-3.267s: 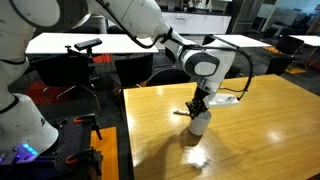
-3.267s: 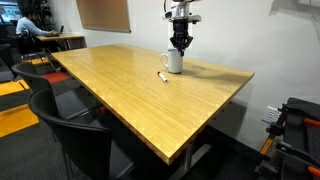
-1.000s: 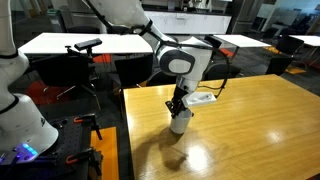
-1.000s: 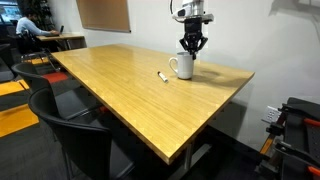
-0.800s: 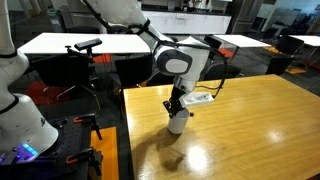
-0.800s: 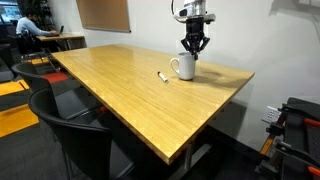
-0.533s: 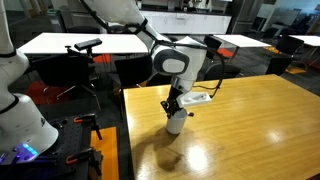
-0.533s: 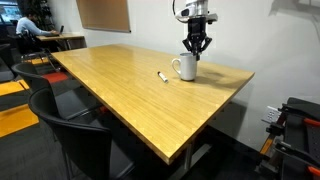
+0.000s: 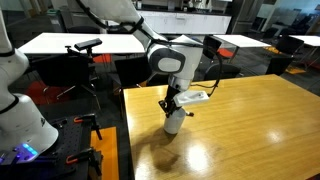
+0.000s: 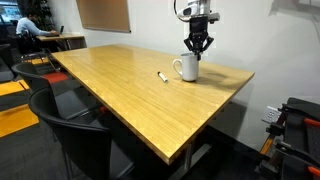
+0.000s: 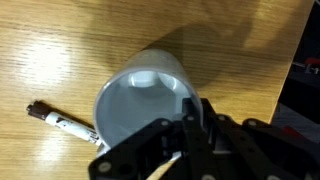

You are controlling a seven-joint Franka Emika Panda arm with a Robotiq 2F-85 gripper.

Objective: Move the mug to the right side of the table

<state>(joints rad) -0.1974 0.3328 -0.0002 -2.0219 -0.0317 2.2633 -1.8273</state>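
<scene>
Gripper: the gripper [image 10: 196, 50] comes straight down onto the mug [image 10: 187, 68]. In the wrist view its fingers [image 11: 190, 112] look pinched on the rim, one inside the cup and one outside. So it's clamped on the mug, not loose.

Mug: directly under the gripper [image 9: 172, 104], upright, mouth open and empty as far as the wrist view shows [image 11: 145, 100]. Its handle [image 10: 176, 68] sticks out sideways, clear of the fingers.

On the table or lifted?: honestly can't tell. In both exterior views the mug's base is right at the table [image 10: 120, 95] surface, either resting on it or a hair off.

Pen: a small white pen [image 10: 163, 76] with a dark cap lies flat on the wood just beside the mug, off to one side of the gripper and not touching it. The wrist view [image 11: 60, 123] shows it poking out from behind the cup.

Table edge: close to the gripper. The wrist view has the wood ending just past the mug on the side away from the pen.

Step in hand: looks like the end of the carry phase, with the mug gripped and about to be let go.

Next move: probably spread the jaws and let go of the mug here. Then the arm lifts straight up so the rim doesn't get dragged.

Watch out for: a rim pinch can let the mug tilt or swing.
</scene>
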